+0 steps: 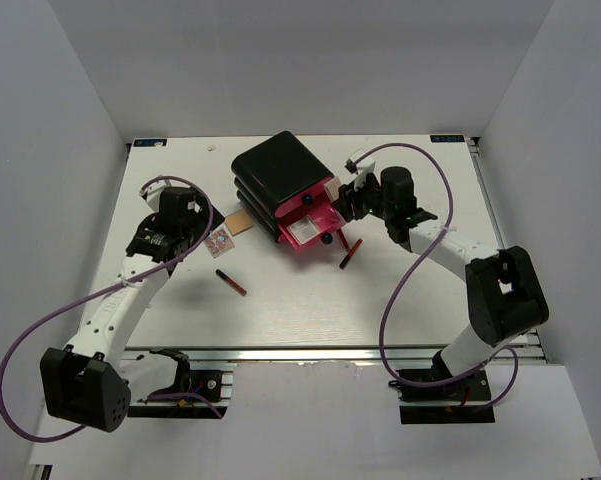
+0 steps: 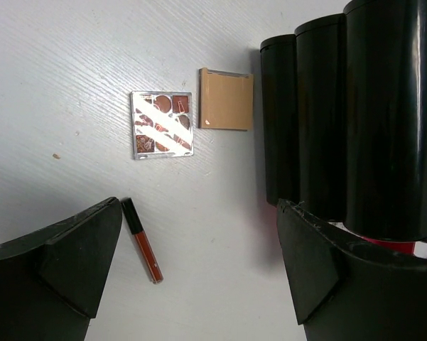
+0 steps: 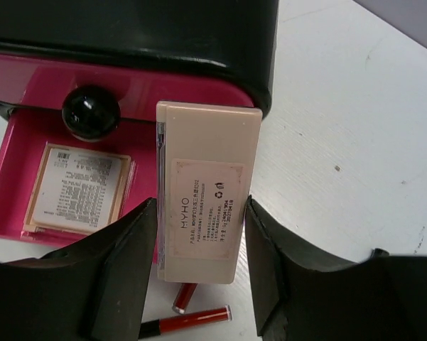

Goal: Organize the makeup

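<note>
The right tool point(image 3: 202, 238) fills the bottom of its own wrist view. Its jaws are about halfway in and clamped on the long edges of a flat beige case point(image 3: 207, 163), which hangs over the corner of the open pink drawer point(image 3: 11, 170) of the black box point(image 3: 128, 21). The case's back label reads "HYHO" down one side; the finer print beside it is too small to read. The case looks stiff, light and smooth-sided (slippery, I would judge), so a grip across the narrow width near its middle, as here, seems the safe one.

A labelled packet point(image 3: 77, 188) lies in the drawer, its text illegible. Red lipstick tubes point(image 3: 192, 320) lie on the bench point(image 3: 355, 106) beneath the tool. The left tool point(image 2: 197, 209) stands wide open, holding nothing. It hovers above a patterned palette point(image 2: 162, 123), a tan square point(image 2: 226, 99) and a slim red tube point(image 2: 142, 241), all lying beside the box.
</note>
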Robot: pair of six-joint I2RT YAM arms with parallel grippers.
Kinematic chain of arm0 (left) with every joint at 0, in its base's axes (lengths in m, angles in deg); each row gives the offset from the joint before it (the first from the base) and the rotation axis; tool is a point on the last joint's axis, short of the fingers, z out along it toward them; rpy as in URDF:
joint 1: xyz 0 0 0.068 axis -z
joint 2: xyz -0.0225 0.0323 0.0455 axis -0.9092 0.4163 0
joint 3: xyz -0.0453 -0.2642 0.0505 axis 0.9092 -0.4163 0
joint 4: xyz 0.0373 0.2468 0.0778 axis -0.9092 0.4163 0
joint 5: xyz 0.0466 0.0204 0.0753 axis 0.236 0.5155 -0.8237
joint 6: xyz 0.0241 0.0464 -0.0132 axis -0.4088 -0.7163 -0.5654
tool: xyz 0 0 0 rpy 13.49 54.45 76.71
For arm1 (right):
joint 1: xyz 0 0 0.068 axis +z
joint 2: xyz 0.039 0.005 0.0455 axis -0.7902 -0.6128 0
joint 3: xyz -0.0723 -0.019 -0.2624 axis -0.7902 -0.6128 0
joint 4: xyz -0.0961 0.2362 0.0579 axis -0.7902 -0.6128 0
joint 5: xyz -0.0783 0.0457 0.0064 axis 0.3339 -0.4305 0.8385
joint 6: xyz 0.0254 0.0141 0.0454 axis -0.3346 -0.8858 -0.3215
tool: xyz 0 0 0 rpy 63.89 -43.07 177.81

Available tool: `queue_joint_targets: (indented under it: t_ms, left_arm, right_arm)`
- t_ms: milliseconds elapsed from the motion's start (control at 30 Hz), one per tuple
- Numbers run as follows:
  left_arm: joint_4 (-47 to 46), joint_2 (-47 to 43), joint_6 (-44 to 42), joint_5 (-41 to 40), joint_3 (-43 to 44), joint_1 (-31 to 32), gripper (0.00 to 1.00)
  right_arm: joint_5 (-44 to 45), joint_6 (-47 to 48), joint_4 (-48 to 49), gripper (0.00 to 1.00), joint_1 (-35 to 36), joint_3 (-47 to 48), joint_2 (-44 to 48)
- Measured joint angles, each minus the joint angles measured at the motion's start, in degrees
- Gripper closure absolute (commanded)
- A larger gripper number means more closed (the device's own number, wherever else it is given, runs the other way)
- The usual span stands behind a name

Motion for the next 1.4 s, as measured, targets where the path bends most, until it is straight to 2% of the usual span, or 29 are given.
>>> queue_joint_targets:
  t_ms: [267, 567, 767, 833, 867, 967, 1167, 1300, 1400]
  left_arm:
    - [0.0, -1.6, 0.4, -0.1, -0.5, -0.1, 0.02]
    - [0.0, -1.7, 0.5, -0.1, -0.5, -0.1, 0.02]
    - [0.0, -1.7, 0.5, -0.1, -0.5, -0.2, 0.02]
    - [0.0, -1.7, 0.5, -0.1, -0.5, -0.2, 0.02]
    - [0.0, -1.7, 0.5, -0.1, -0.5, -0.2, 0.02]
    - [0.0, -1.7, 0.4, -0.1, -0.5, -0.2, 0.02]
    - [0.0, -1.7, 0.4, -0.1, -0.5, -0.2, 0.02]
    - [0.0, -1.6, 0.4, 0.0, -0.5, -0.2, 0.02]
    - [-0.1, -1.4, 0.4, 0.0, -0.5, -0.2, 0.03]
  right_arm:
    - [1.1, -0.5, 3.5, 1.0, 2.1, 1.2, -1.3]
    - [1.9, -1.5, 2.5, 1.0, 2.5, 1.2, -1.7]
    - [1.9, -1.4, 0.9, 0.63, 2.5, 1.1, -1.7]
    - [1.9, -1.4, 0.5, 0.57, 2.5, 1.1, -1.7]
    - [1.9, -1.4, 0.3, 0.49, 2.5, 1.1, -1.7]
    - [1.8, -1.4, -0.1, 0.37, 2.5, 1.1, -1.7]
    - [1.7, -1.1, -0.7, 0.28, 2.5, 1.1, -1.7]
    - [1.7, -1.1, -1.4, 0.28, 2.5, 1.1, -1.7]
    - [1.7, -1.1, -1.7, 0.32, 2.5, 1.1, -1.4]
